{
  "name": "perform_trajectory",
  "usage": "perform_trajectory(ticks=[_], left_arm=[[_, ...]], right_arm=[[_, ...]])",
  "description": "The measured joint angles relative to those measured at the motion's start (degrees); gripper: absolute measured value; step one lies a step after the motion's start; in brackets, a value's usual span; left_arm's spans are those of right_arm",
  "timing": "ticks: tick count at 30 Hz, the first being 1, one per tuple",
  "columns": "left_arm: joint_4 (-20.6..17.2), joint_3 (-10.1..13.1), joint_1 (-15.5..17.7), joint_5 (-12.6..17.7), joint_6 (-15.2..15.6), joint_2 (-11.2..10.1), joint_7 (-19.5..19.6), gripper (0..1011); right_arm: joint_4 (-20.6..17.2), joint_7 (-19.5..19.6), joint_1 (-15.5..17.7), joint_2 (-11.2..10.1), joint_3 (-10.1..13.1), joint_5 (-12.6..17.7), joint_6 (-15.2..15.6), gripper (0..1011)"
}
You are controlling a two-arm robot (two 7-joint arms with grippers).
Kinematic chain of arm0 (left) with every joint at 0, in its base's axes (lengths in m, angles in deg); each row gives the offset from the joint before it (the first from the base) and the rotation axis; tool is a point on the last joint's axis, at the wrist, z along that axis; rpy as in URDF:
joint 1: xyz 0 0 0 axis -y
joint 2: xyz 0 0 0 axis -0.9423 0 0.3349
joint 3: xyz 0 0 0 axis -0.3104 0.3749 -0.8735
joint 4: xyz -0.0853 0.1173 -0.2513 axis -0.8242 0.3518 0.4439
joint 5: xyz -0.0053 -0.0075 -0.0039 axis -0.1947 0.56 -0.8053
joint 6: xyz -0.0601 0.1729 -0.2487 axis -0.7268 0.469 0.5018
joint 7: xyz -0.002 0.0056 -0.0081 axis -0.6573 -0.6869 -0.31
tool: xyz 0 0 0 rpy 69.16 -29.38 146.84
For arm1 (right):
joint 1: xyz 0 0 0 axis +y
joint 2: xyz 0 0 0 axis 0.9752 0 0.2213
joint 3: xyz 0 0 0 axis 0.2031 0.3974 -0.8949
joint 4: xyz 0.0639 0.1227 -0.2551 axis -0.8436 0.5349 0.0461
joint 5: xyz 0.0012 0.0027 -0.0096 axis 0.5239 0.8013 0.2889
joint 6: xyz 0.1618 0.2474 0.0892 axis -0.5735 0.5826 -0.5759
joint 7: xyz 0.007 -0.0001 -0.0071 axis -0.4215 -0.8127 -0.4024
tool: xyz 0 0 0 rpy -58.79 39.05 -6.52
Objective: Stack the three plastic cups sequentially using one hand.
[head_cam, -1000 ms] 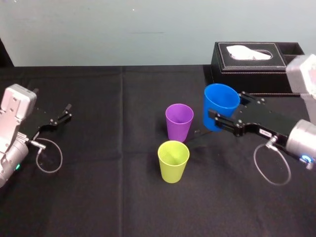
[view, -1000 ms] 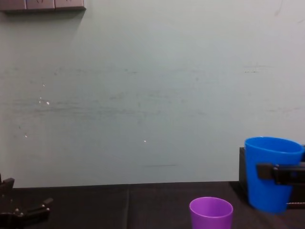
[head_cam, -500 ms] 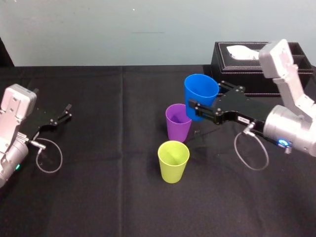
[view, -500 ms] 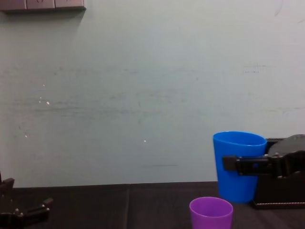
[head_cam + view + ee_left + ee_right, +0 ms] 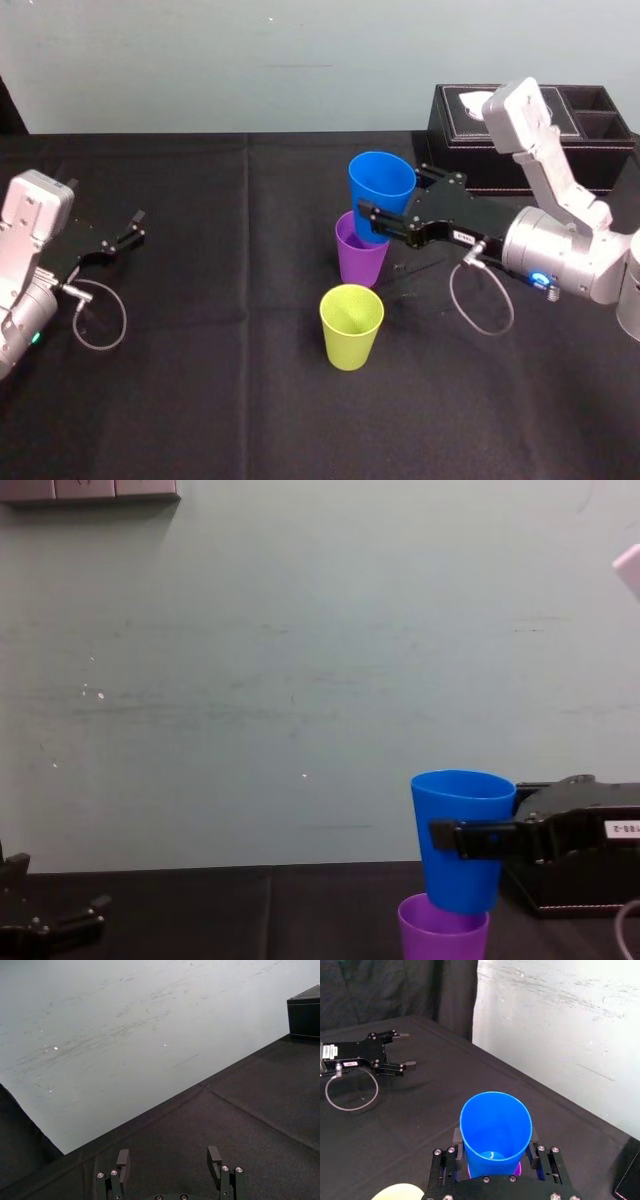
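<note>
1 blue cup (image 5: 381,190) upright, mouth up, R pincer (image 5: 371,225)

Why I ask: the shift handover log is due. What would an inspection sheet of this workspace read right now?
Surface: table under a black cloth with a seam; no spills seen.
Job's things: blue cup upright, its base just inside the mouth of the purple cup, not fully seated. The yellow-green cup stands upright and apart, nearer the robot.
Clutter: black tissue box at the far right.
Grippers: right gripper shut on the blue cup. The left gripper is open, parked at the left.
Cables: right cable loop and left cable loop hang at the wrists, clear of the cups.
Surroundings: pale wall; a panel high on it at the left, a black curtain at the left side.
</note>
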Motion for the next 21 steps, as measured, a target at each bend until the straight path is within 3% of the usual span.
perform_trajectory(ticks=[21], left_arm=[[0.0, 0.0, 0.0, 0.0, 0.0, 0.0, 0.0, 1011]], right_arm=[[6.25, -1.02, -3.73, 2.78, -2.45, -2.42, -1.09, 716]])
